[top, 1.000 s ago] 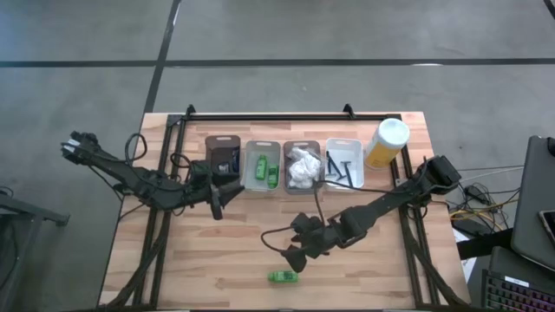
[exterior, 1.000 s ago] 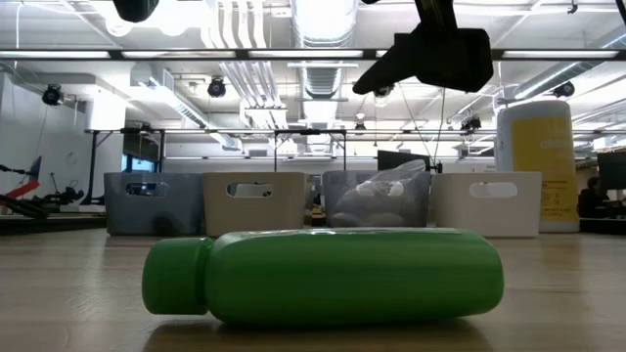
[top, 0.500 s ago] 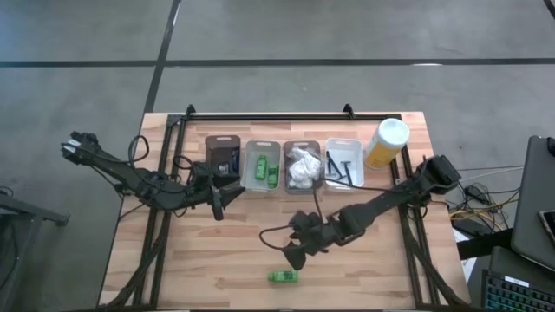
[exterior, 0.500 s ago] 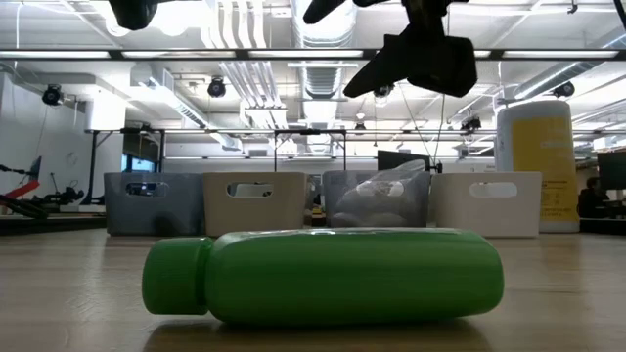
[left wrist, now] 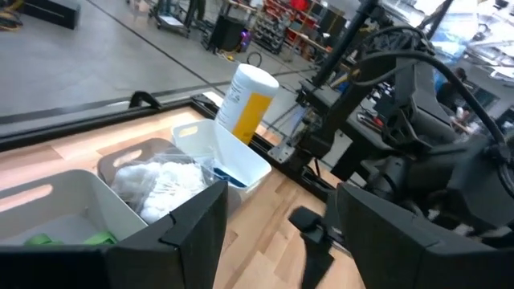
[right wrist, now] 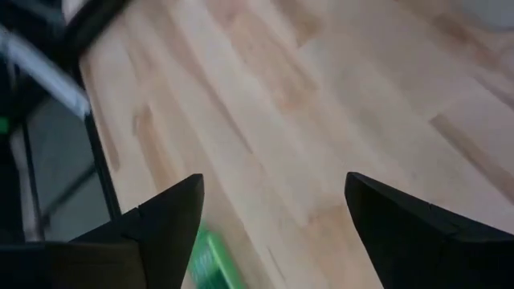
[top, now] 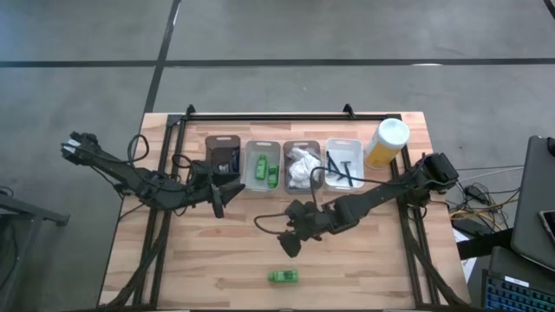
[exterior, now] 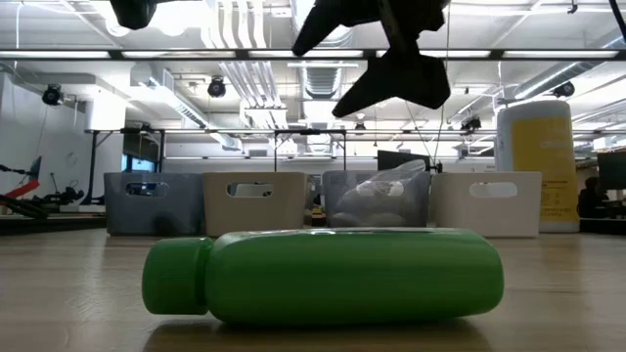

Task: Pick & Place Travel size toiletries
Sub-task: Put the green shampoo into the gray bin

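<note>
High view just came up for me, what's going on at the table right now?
The right gripper hangs open and empty over the table's middle, above a lone green bottle lying near the front edge. The left gripper, also open and empty, waits beside the dark tray. Other toiletries already sit in the row of trays at the back.

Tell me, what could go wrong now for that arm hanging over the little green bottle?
The green bottle lies on its side alone near the table's front edge; a clumsy touch could roll it off. The right tool, open and empty, hangs beside rather than over it, so closing might miss. The bin with green bottles sits by the waiting left tool, so carrying it there could crowd the arms.
</note>
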{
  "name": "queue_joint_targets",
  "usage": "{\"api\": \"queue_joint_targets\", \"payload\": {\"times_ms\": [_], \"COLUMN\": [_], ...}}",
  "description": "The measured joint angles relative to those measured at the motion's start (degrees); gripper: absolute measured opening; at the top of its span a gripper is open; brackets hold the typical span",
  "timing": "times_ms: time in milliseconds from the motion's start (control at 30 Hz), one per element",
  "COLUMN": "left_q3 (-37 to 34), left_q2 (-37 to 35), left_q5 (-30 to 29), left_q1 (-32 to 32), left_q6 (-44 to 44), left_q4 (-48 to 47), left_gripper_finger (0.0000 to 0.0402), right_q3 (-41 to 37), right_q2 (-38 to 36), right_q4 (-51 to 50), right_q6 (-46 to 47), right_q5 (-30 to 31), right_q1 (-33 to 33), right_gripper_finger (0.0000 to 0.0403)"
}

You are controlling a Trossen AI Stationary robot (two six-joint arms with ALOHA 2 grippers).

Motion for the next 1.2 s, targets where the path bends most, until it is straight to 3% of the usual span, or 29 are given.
{"api": "queue_joint_targets", "payload": {"times_ms": [200, 1200], "left_q3": [0.01, -0.02], "left_q2": [0.0, 0.02], "left_q5": [-2.19, -3.75], "left_q1": [0.05, 0.35], "left_q6": [0.01, 0.04], "left_q4": [0.28, 0.2], "left_gripper_finger": [0.0236, 0.0236], "right_q3": [0.0, 0.0], "right_q2": [0.0, 0.0], "right_q4": [-5.75, -6.99], "right_q6": [-3.91, -0.33], "right_q5": [-5.89, -3.7], "right_q1": [0.25, 0.37], "right_gripper_finger": [0.0304, 0.0237]}}
